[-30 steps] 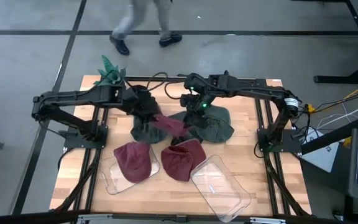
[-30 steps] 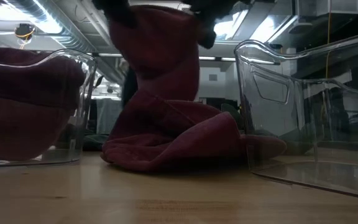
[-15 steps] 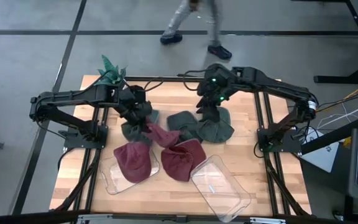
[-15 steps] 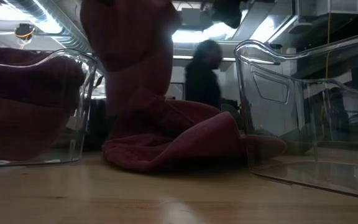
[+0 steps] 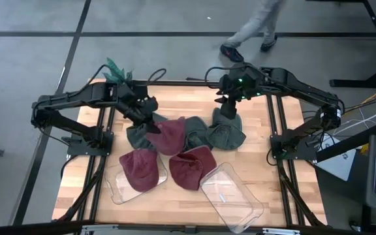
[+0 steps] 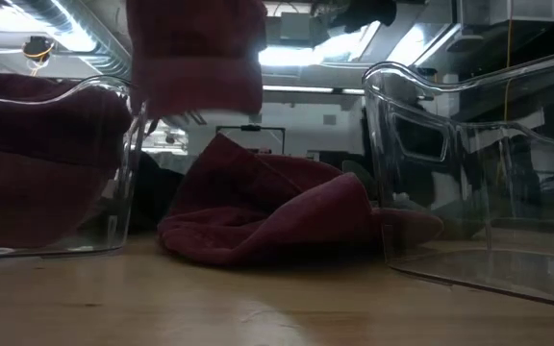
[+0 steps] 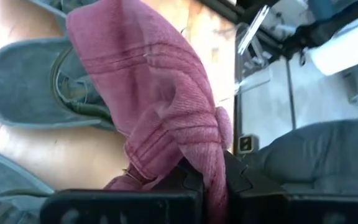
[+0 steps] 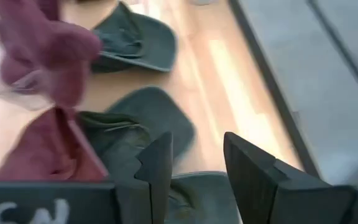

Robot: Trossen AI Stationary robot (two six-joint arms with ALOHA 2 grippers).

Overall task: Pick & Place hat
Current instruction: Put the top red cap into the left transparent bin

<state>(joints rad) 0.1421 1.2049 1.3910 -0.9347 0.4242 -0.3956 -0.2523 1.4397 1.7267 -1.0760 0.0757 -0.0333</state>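
My left gripper (image 5: 151,123) is shut on a maroon hat (image 5: 170,135), which hangs in the air over the green hats (image 5: 139,138) in the middle of the table. The low view shows the hat (image 6: 197,58) at the top left, and the left wrist view shows it (image 7: 157,87) up close. My right gripper (image 5: 228,106) stands open above a green hat (image 5: 227,132) at the far right, its fingers (image 8: 194,165) with nothing between them. Another maroon hat (image 5: 192,167) lies flat on the table. A third (image 5: 140,168) lies in the left clear bin. My left gripper pinches a bunched fold of the maroon hat's cloth (image 7: 209,163) between its two fingers. The fingers slant down from the table's left side. The hat hangs past the fingertips. Its lower edge (image 6: 200,108) is clear of the maroon hat on the table.
A clear bin (image 5: 119,189) holding a hat stands near the front left, and a second clear bin (image 5: 232,196) stands at the front right. A green object (image 5: 116,70) sits at the far left corner. A person (image 5: 253,29) walks on the floor beyond the table.
My left gripper has risen and rolled with the maroon hat, whose hanging end has lifted clear of the maroon hat below. My right gripper has drawn up and toward the table's far right, away from the hat, and now points more steeply down.
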